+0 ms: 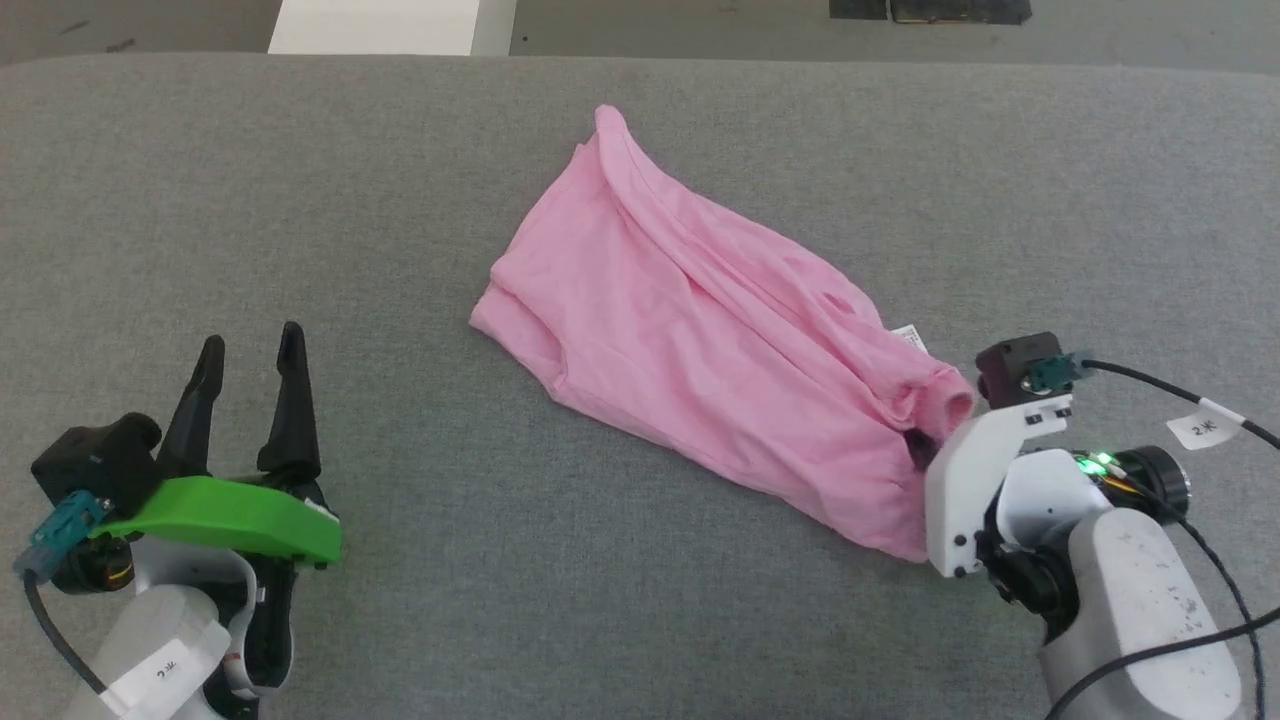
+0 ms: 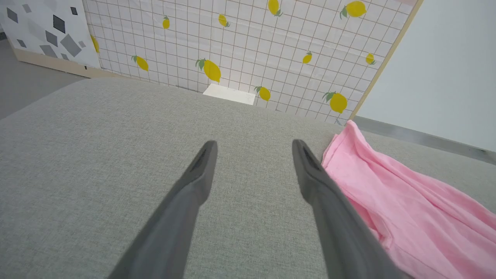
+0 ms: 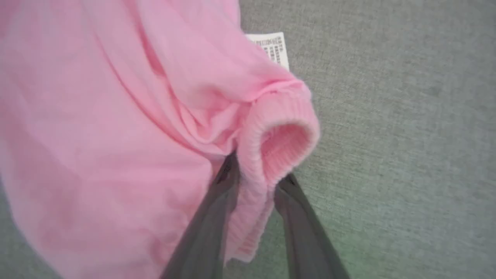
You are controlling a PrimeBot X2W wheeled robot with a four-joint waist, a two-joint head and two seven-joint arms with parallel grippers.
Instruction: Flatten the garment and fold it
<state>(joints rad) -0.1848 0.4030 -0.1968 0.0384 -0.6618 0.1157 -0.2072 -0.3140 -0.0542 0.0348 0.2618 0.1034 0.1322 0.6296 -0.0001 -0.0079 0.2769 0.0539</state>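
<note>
The worktop is covered in grey woven cloth, rounded along its far edge. Beyond that edge, toward the far left corner, a flat white slab lies on the grey floor. Some dark flat things lie farther right. Behind stand a gridded panel printed with lemons, a white panel with grey geometric shapes and a plain pale wall.

- light pink thin fabric garment, plain
- small white label, fine grey print
- grey woven-cloth table, plain
- white grid-lined wall panel, yellow lemons, green leaves
</note>
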